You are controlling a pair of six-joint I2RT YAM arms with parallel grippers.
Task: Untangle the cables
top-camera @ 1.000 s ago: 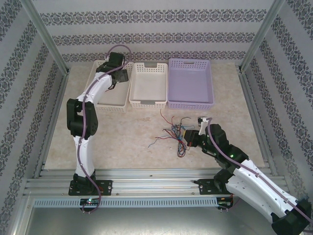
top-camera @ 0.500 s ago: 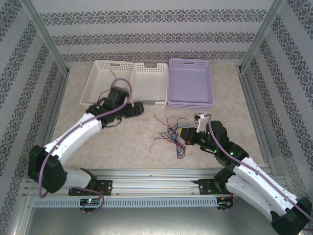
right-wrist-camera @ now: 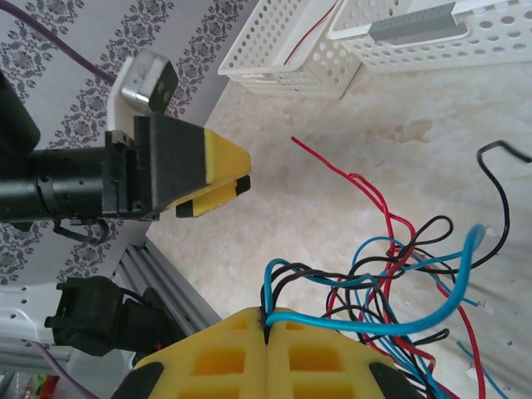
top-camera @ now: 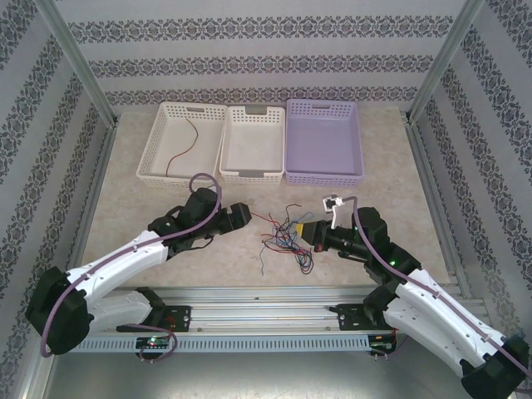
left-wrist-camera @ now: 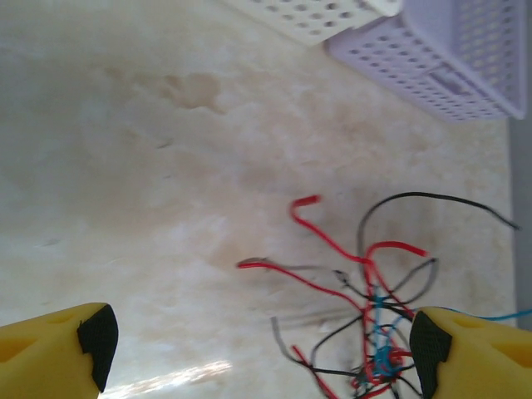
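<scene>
while our right gripper clamps blue and black cables as an anchor, our left gripper gapes wide just beside them. we judge it is placed to pull one strand free.

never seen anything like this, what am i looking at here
Two robot arms are bolted at the near edge of a table. The wide picture looks down from above and behind them. The other two come from a camera on each wrist, so the yellow fingers at the bottom are that arm's own claw. On the table lies a tangle of thin red, black and blue cables. Behind it stand two white baskets and a lilac basket; the leftmost holds one red cable. The left claw is open and empty. The right claw is shut on the cables, pinching a blue strand.
</scene>
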